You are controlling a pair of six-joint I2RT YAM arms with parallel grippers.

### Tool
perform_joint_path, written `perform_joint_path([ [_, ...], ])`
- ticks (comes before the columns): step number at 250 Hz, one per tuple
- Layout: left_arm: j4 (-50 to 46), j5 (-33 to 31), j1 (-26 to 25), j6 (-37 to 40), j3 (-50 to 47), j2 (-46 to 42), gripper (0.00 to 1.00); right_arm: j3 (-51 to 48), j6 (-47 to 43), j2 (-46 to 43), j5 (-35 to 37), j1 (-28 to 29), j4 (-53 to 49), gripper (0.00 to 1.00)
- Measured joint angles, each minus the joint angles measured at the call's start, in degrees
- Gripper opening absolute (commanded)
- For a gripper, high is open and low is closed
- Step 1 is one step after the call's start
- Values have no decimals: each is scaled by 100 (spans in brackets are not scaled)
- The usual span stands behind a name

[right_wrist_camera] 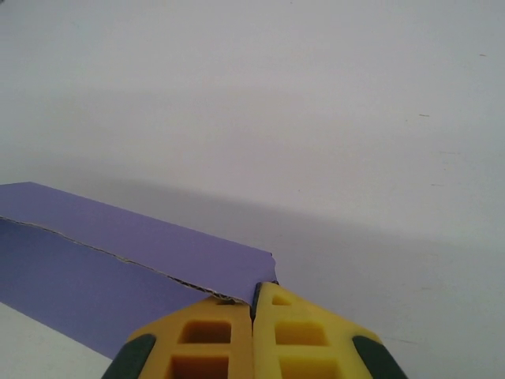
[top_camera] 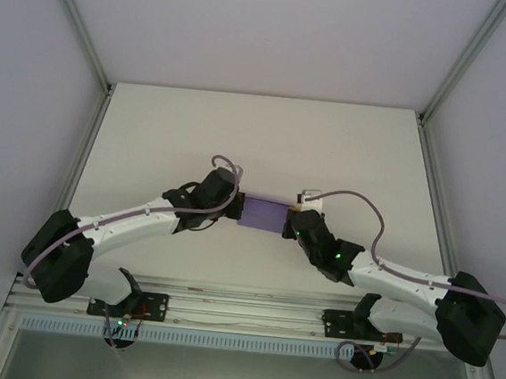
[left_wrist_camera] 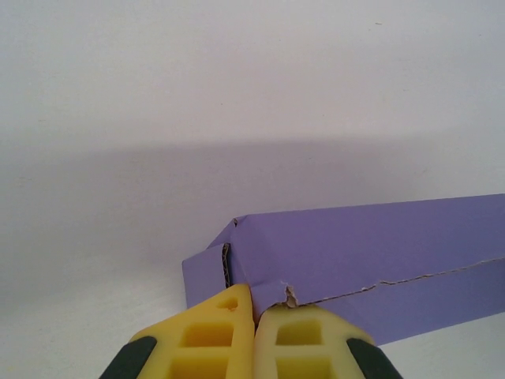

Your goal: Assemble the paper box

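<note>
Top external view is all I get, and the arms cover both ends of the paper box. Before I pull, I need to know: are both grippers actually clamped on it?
Observer: Yes for the left. The left wrist view shows the left gripper with its jaws shut on the end edge of the paper box.
Operator: And the right?
Observer: The right gripper has its jaws shut on a corner at the other end.
Operator: Any damage?
Observer: There is a small crumpled tear in the card right beside the left jaws.
</note>
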Motion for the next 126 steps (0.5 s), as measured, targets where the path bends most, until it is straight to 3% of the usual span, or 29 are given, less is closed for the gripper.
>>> perform_joint_path([
  [85,212,-197,-79,-2,-225,-142,4,-107,247,-450,-256,81,-313,62],
  [126,212,-321,-144,-4,-225,-142,7,92,428,-844,-247,90,-544,72],
])
